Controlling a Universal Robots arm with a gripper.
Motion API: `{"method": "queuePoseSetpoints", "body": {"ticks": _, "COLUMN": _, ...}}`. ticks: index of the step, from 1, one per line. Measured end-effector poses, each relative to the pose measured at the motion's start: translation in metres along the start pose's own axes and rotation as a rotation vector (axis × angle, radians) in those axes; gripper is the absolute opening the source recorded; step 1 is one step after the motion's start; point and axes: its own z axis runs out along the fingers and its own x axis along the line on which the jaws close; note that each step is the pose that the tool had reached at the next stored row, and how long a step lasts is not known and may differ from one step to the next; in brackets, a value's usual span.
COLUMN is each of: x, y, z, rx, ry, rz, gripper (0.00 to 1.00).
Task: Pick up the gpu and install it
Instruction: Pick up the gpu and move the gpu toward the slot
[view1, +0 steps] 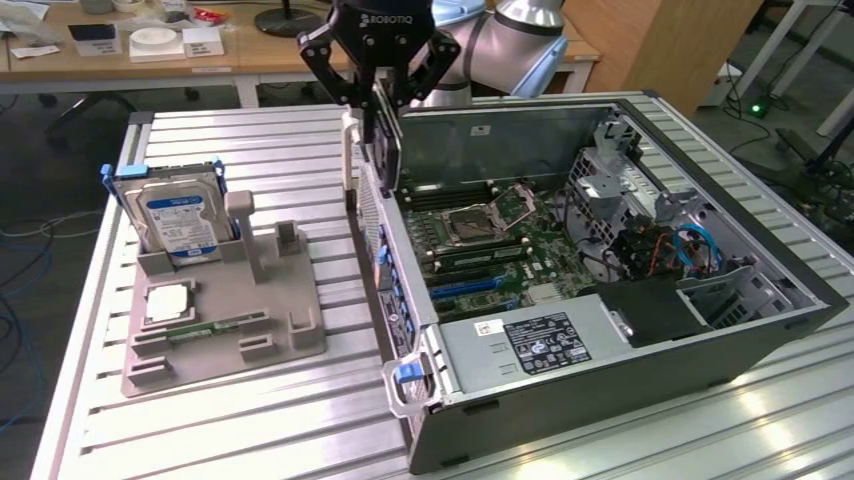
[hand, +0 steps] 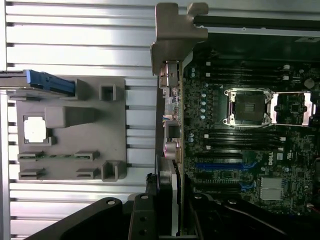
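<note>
My gripper (view1: 382, 95) is shut on the gpu (view1: 386, 150), which hangs on edge with its silver end bracket (view1: 351, 150) toward the exterior view's left. The card is in the air over the rear wall of the open computer case (view1: 747, 330), above the motherboard (view1: 494, 250). In the wrist view the gpu (hand: 170, 150) appears edge-on, running from my gripper (hand: 169, 210) out to the bracket (hand: 175, 35). It lines up along the case's rear edge, beside the blue expansion slots (hand: 220, 165).
A grey parts holder (view1: 220, 310) stands on the slatted table at the exterior view's left, with a silver hard drive (view1: 174, 215), a processor chip (view1: 171, 302) and a memory stick (view1: 214, 328) on it. The case also holds a power supply (view1: 534, 345) and a drive cage (view1: 667, 250).
</note>
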Motion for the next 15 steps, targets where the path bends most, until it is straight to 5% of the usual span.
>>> {"method": "queuePoseSetpoints", "body": {"ticks": 15, "x": -0.012, "y": -0.0001, "z": -0.0001, "rx": 0.0014, "ry": 0.0, "rz": 0.0, "gripper": 0.28}}
